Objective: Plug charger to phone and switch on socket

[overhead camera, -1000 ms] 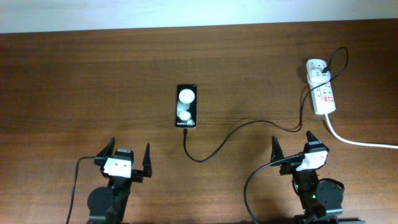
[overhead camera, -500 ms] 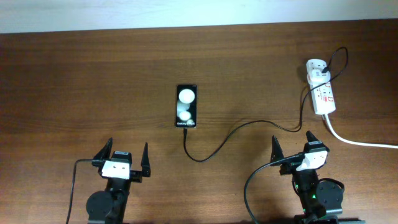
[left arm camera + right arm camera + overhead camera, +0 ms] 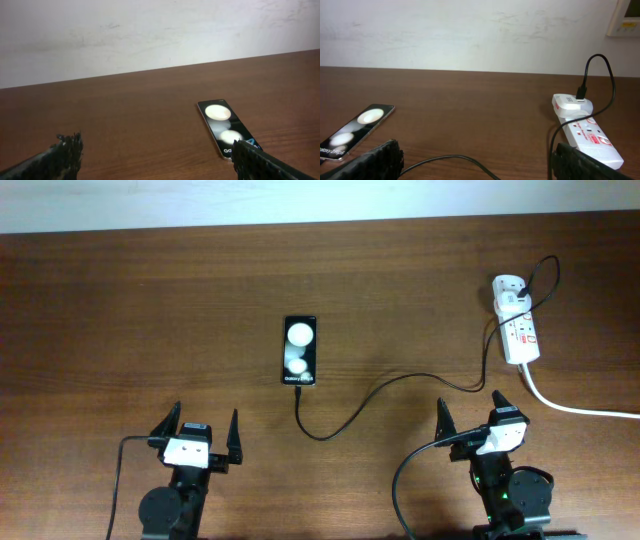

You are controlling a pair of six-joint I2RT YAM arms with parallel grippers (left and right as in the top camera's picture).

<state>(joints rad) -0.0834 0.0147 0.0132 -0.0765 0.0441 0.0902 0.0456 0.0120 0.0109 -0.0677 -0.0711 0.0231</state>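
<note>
Brown wood-grain table [image 3: 150, 300], with a pale wall [image 3: 300, 200] along its far edge at 12 o'clock. Item one: phone [image 3: 300, 350], black and slim, flat near the middle of the overhead view, long axis running 12 to 6, two white round spots on its face. Item two: charger [image 3: 362, 395], a thin black cable. Its small tip lies at the phone's 6 o'clock short edge, and the pictures do not show whether it is seated in the port. From there the cable loops toward 3 o'clock and climbs to the socket. Item three: socket [image 3: 518, 332], a white strip with red marks at 2 o'clock. A white plug [image 3: 508, 288] sits on its far end with the black cable arched into it, and a thick white cord [image 3: 580, 408] leaves its near end toward 4 o'clock. Item four: left gripper [image 3: 207, 422] at 7 o'clock, arm folded low at the near edge, pointing to 12, jaws spread wide and holding nothing. It is well apart from the phone, which lies at its 1 o'clock. Item five: right gripper [image 3: 469, 412] at 5 o'clock, in the same folded pose, jaws spread and empty, near the cable but apart from it, with the socket at its 1 o'clock.
</note>
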